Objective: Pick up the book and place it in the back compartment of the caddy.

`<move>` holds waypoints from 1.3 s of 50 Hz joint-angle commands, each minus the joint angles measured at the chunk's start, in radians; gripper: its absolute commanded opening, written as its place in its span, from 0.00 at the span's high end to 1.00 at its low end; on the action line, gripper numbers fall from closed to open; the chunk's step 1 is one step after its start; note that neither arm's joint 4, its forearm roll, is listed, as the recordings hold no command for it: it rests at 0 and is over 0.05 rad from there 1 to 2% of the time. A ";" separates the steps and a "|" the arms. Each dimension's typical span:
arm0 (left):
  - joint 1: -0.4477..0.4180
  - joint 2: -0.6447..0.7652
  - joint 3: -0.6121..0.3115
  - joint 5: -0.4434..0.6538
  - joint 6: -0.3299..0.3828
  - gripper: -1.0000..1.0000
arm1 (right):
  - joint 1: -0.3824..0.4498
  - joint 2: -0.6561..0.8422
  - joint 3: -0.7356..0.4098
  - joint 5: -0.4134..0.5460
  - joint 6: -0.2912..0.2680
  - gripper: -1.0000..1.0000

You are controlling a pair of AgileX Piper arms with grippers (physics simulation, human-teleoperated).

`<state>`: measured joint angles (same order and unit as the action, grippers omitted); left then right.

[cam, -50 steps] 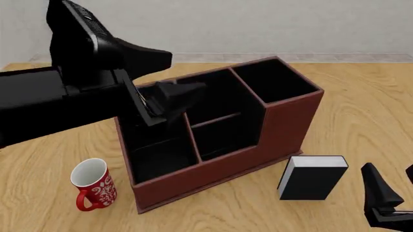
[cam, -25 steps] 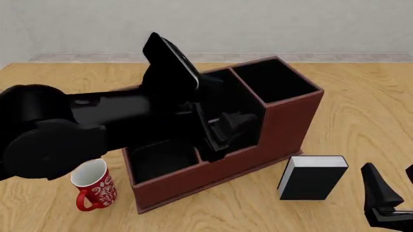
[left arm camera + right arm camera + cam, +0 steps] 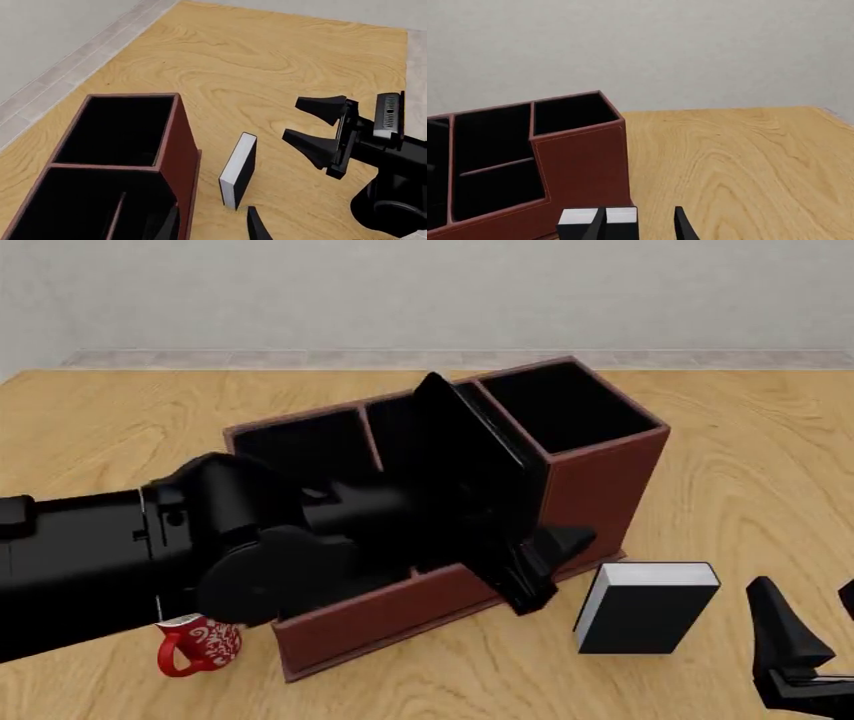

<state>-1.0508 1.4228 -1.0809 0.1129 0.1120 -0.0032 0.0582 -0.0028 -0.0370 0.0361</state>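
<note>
Standing upright beside the red-brown box caddy (image 3: 587,490): the thick black hardcover book (image 3: 647,608).
Left claw (image 3: 550,565) is spreading near it; right claw (image 3: 320,134) is gaping too.

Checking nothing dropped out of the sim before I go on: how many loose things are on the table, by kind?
Book: 1
Caddy: 1
Mug: 1, mostly hidden behind the left arm in the front view
Total: 3

left claw (image 3: 545,570) swung across caddy (image 3: 587,490) — toward book (image 3: 647,606).
</note>
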 commanded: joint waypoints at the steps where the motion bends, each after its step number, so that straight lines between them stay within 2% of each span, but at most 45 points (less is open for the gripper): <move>1: -0.033 0.078 -0.005 -0.039 -0.022 0.00 | 0.000 -0.002 0.000 0.000 -0.003 0.00; 16: -0.043 0.186 -0.028 -0.069 -0.036 0.00 | 0.000 0.001 0.000 -0.002 0.000 0.00; 20: -0.054 0.208 -0.049 -0.064 -0.089 0.00 | 0.000 0.003 0.000 -0.002 0.001 0.00; 40: -0.050 0.348 -0.124 -0.058 -0.053 0.00 | 0.000 0.009 0.001 -0.008 0.002 0.00; 65: -0.030 0.429 -0.187 -0.072 -0.017 0.00 | 0.001 0.014 0.002 -0.015 0.001 0.00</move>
<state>-1.0957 1.8195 -1.2398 0.0478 0.0804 -0.0022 0.0688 -0.0014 -0.0493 0.0354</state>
